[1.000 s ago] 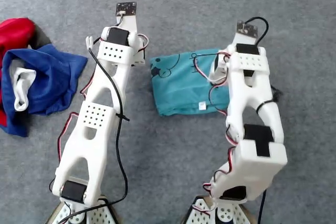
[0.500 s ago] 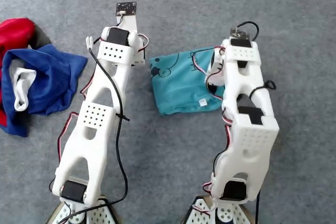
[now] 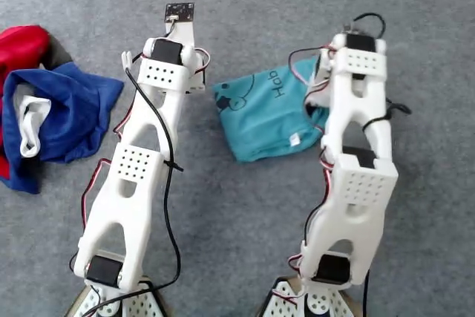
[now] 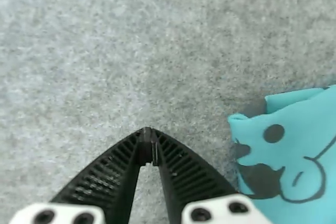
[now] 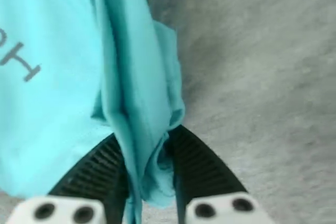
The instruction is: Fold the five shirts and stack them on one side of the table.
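A folded teal shirt [image 3: 263, 113] with dark print lies at the table's middle, between the two arms. My right gripper [image 5: 149, 169] is shut on the teal shirt's [image 5: 131, 77] bunched edge, at the shirt's right side under the right arm [image 3: 356, 102]. My left gripper [image 4: 147, 148] is shut and empty, hovering over bare grey felt just left of the teal shirt's [image 4: 294, 150] printed corner. The left arm [image 3: 159, 87] stretches up the left half of the table. A heap of blue [image 3: 63, 113] and red [image 3: 22, 46] shirts lies at the far left.
Grey felt covers the table [image 3: 245, 206]. A white garment [image 3: 33, 120] shows inside the blue one. Open felt lies at the right side and along the front between the arm bases.
The right arm has swung up and to the right, dragging the teal shirt's right edge with it; the shirt has shifted and turned. The left arm has stayed put.
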